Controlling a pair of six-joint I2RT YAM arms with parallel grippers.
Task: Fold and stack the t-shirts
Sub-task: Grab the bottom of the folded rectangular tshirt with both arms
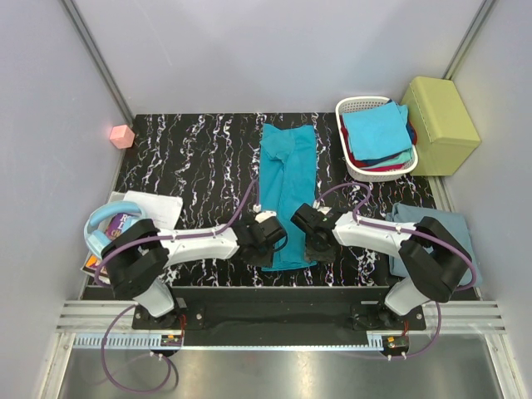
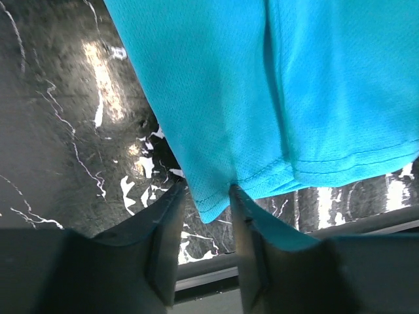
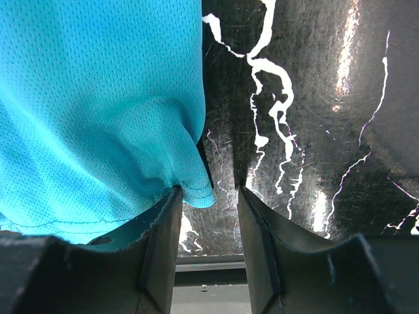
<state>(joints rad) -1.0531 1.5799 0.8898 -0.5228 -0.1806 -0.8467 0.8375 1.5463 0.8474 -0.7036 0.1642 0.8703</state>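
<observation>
L gripper (image 2: 205, 196) & R gripper (image 3: 208, 195) both spread open at near hem corners of teal t-shirt (image 1: 288, 179).

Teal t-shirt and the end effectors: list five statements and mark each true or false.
1. The teal t-shirt lies on the table as a long narrow strip. True.
2. The left end effector is shut, clear of cloth. False: its jaws are apart around a hem corner.
3. The right end effector is open at the other near corner. True.
4. The white basket is empty. False: it holds folded shirts, a bright blue one on top.
5. The grey-blue shirt sits in the basket. False: it lies on the table by the right arm.
</observation>
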